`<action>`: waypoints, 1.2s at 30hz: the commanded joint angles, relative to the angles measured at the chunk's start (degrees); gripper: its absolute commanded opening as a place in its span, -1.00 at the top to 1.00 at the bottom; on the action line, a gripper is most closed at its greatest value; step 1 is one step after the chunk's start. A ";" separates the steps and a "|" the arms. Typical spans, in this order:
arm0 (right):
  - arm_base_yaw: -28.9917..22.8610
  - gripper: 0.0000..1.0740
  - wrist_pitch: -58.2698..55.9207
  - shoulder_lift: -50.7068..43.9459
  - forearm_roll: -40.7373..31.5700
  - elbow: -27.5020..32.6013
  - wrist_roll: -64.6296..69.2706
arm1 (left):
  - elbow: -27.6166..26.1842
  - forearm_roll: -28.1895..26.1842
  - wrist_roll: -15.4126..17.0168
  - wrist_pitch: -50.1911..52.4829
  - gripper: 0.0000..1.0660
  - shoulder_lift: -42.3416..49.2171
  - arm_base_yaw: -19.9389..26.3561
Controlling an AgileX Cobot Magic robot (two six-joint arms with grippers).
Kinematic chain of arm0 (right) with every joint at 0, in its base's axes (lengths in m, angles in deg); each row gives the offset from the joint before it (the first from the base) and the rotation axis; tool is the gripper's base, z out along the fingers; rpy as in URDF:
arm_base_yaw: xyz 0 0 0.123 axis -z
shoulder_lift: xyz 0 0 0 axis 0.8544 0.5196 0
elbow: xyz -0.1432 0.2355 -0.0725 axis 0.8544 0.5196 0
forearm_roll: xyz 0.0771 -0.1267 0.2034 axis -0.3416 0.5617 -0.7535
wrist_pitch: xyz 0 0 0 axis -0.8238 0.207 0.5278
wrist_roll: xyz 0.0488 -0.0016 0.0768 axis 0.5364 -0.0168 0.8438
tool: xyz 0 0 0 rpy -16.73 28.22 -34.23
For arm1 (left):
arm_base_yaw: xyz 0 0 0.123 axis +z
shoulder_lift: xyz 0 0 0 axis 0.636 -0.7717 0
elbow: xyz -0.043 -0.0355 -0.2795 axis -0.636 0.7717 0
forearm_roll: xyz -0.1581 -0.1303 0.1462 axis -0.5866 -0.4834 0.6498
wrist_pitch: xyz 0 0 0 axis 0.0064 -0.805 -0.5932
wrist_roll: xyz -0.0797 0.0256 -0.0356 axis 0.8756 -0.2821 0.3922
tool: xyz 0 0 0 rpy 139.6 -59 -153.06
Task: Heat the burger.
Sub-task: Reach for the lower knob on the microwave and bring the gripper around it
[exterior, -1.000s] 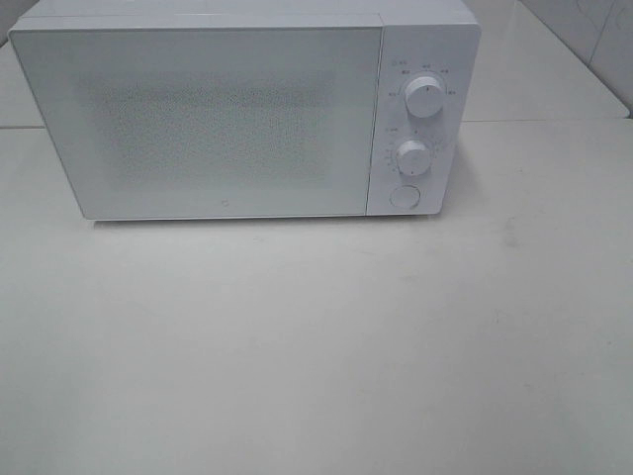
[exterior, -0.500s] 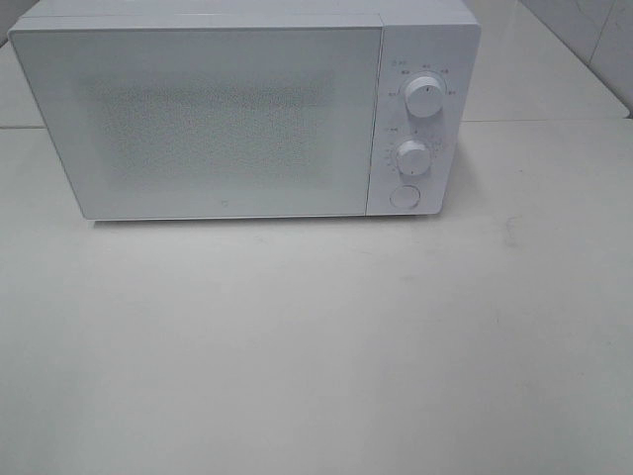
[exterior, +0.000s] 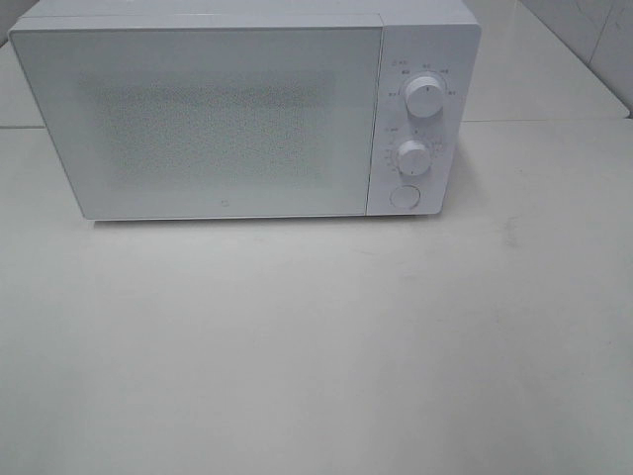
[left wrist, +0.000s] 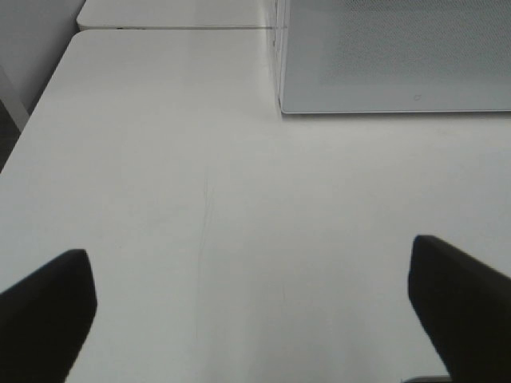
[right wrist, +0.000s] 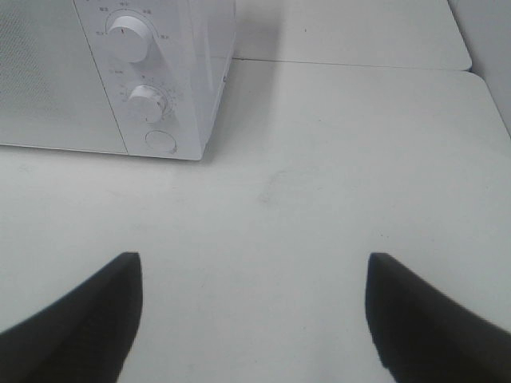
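Two grippers are seen only in their wrist views, and neither holds anything. The left gripper (left wrist: 249,257) has its dark fingers (left wrist: 48,311) spread wide over bare table. The right gripper (right wrist: 254,263) likewise has its fingers (right wrist: 415,319) set well apart, short of the control panel.

A white microwave oven (exterior: 237,114) occupies the upper left and centre of the exterior view, standing on a white table (exterior: 316,346). Its door (exterior: 208,124) is shut. At the right of the oven front are an upper dial (exterior: 424,96), a lower dial (exterior: 412,156) and a round button (exterior: 404,196) beneath them.

Risks noted, as judgement:
- The burger is not seen in any view. Whether it lies behind the shut door cannot be told, since nothing shows through the dotted panel. Heating could be started on an empty cavity.
- The two dials sit close together, so the wrong one could be turned by widely spread fingers.
- A hard push on the button or a dial could slide the oven back on the smooth table.

Appearance of the burger: nothing can be reported, as it is out of sight.
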 commanded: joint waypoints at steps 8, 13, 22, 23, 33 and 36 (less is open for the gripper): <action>0.46 -0.40 12.26 11.92 -0.52 -0.52 0.46 | 0.23 -0.40 0.29 0.69 -0.88 0.40 0.00; 0.46 -0.40 18.62 15.93 -0.69 -0.52 0.46 | 0.23 -0.40 0.29 0.69 -0.88 0.40 0.00; 0.46 -0.40 29.11 24.12 -0.69 -0.52 0.52 | 0.23 -0.40 0.29 0.69 -0.88 0.40 0.00; 0.46 -0.40 30.88 25.84 -0.52 -0.52 0.52 | 0.23 -0.40 0.29 0.69 -0.88 0.40 0.00; -2.12 -0.40 48.82 34.26 -0.74 4.07 -0.23 | 0.23 -0.40 0.29 0.69 -0.88 0.40 0.00; -4.01 -0.40 54.09 36.78 -0.74 6.36 -1.55 | 0.23 -0.46 0.29 0.69 -0.88 0.40 0.00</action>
